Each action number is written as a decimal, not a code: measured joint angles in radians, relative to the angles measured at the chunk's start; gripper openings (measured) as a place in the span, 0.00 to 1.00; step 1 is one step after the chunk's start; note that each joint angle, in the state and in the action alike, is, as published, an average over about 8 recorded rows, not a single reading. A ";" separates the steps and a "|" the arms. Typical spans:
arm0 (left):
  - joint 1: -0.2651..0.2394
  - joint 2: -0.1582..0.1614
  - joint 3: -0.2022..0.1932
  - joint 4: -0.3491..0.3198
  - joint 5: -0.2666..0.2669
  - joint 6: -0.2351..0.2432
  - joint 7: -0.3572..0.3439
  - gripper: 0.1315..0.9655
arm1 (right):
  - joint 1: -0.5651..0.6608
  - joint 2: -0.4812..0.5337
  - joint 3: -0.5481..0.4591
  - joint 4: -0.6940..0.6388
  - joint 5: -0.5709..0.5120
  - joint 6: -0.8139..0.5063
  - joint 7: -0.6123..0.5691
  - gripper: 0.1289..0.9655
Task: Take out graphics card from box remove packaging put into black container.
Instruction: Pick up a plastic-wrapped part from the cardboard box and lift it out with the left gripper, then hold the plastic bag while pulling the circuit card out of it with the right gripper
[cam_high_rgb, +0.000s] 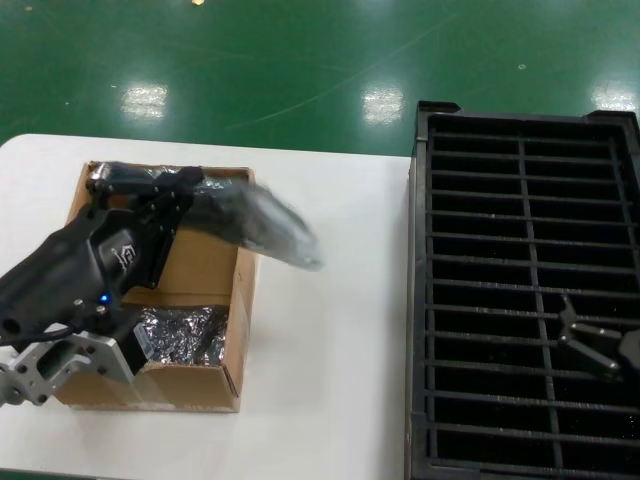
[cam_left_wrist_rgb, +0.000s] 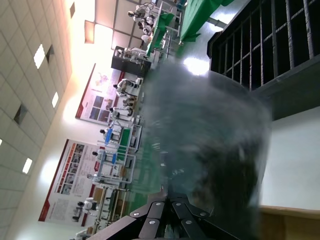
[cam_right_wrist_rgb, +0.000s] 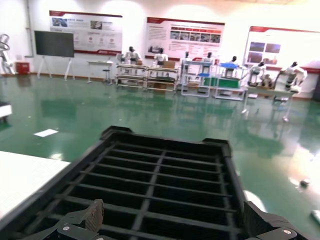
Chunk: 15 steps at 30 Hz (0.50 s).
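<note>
The left gripper (cam_high_rgb: 185, 195) pinches the bagged graphics card (cam_high_rgb: 262, 228) above the box (cam_high_rgb: 190, 270), its long axis pointing toward the black container (cam_high_rgb: 520, 300), where the right gripper (cam_high_rgb: 590, 345) waits spread open.

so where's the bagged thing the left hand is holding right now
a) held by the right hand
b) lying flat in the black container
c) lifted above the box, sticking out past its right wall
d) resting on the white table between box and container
c: in the head view the left hand holds the blurred bagged bundle up over the box, its free end past the right wall, short of the black container.
</note>
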 joint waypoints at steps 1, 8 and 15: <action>0.000 0.000 0.000 0.000 0.000 0.000 0.000 0.01 | -0.001 0.001 0.002 0.002 -0.001 -0.001 -0.001 1.00; 0.000 0.000 0.000 0.000 0.000 0.000 0.000 0.01 | 0.007 0.001 0.007 0.019 -0.010 -0.029 -0.025 1.00; 0.000 0.000 0.000 0.000 0.000 0.000 0.000 0.01 | 0.045 -0.025 -0.006 0.034 -0.011 -0.092 -0.076 0.99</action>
